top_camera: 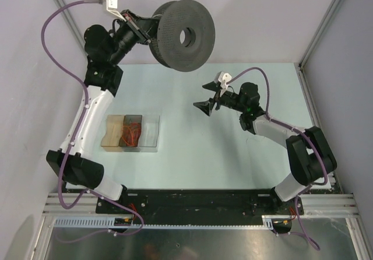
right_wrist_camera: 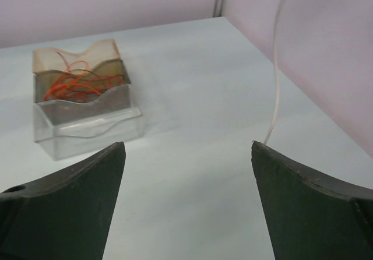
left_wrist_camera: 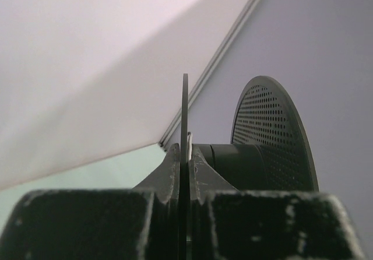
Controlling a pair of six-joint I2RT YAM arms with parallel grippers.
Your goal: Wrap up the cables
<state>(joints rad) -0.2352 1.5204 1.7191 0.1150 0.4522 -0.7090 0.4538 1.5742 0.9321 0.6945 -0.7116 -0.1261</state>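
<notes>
My left gripper (top_camera: pixel 144 31) is raised at the back left and shut on the thin near rim (left_wrist_camera: pixel 185 105) of a black perforated spool (top_camera: pixel 183 35). The spool's hub and far flange (left_wrist_camera: pixel 274 134) show past the fingers, and a short piece of white cable (left_wrist_camera: pixel 189 143) lies against the rim by the jaws (left_wrist_camera: pixel 185 158). My right gripper (top_camera: pixel 204 95) is open wide and empty above mid-table. In the right wrist view (right_wrist_camera: pixel 187 146) a thin white cable (right_wrist_camera: pixel 276 73) hangs down from above and passes just beside the tip of the right finger (right_wrist_camera: pixel 303 196).
A clear three-part plastic box (top_camera: pixel 133 133) holding orange-red wires stands on the pale green table left of centre; it also shows in the right wrist view (right_wrist_camera: pixel 81 99). White enclosure walls stand behind and to both sides.
</notes>
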